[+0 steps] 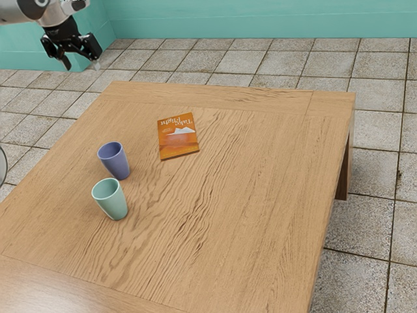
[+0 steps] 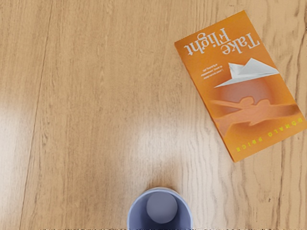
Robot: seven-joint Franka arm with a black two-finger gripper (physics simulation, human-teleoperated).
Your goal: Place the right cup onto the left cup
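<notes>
Nothing done so far, stacking all left. Pincer [image 1: 81,64] was empty, fingers spread, up off the worktop [image 1: 247,195]. Green cup [image 1: 111,199], probably the right one, stood upright near the blue cup [image 1: 114,161], also upright. Book [image 2: 242,88] lay flat, apart from both. Left to do: grip green cup, lift, line up over blue, lower it in, let go.

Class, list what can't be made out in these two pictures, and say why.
Exterior view: mint cup's inner bottom, hidden by its wall.
Exterior view: rest of the arm, cut off by the picture's edge.
Exterior view: pale thing, cut off by the left edge.
Wrist view: part of the blue cup, cut off by the lower edge.
Wrist view: book's white small print, too small.
</notes>
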